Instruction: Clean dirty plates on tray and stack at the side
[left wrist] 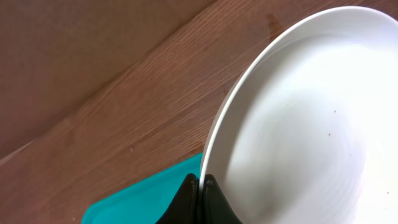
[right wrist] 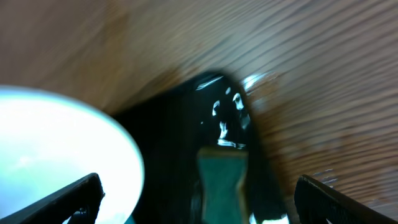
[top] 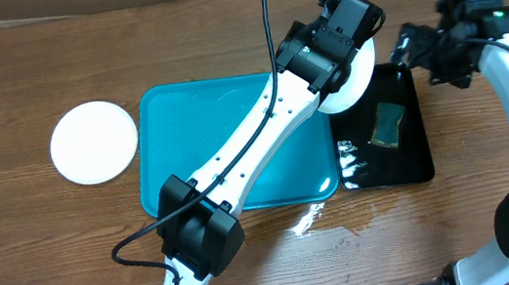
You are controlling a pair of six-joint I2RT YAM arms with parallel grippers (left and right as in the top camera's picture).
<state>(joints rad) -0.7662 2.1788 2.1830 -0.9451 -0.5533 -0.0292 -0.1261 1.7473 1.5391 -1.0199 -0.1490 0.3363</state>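
Overhead view: bright, even light falling from above, shadows showing faint, a wet patch point(top: 310, 218) glinting on the table point(top: 32, 250). Left wrist view: the plate point(left wrist: 311, 124) washing out to white, its rim showing sharp. Right wrist view: everything smearing with blur, the black tray point(right wrist: 180, 143) throwing hard glints.

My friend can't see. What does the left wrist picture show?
The left claw pinches the rim of a round white plate, which fills the right side. Behind it are the brown wooden table and a corner of the turquoise plastic tray.

Black tray point(top: 414, 156) w/ green sponge point(top: 388, 125) inside, wet glints nr front end; water spill point(top: 309, 219) on wood table point(top: 32, 250).
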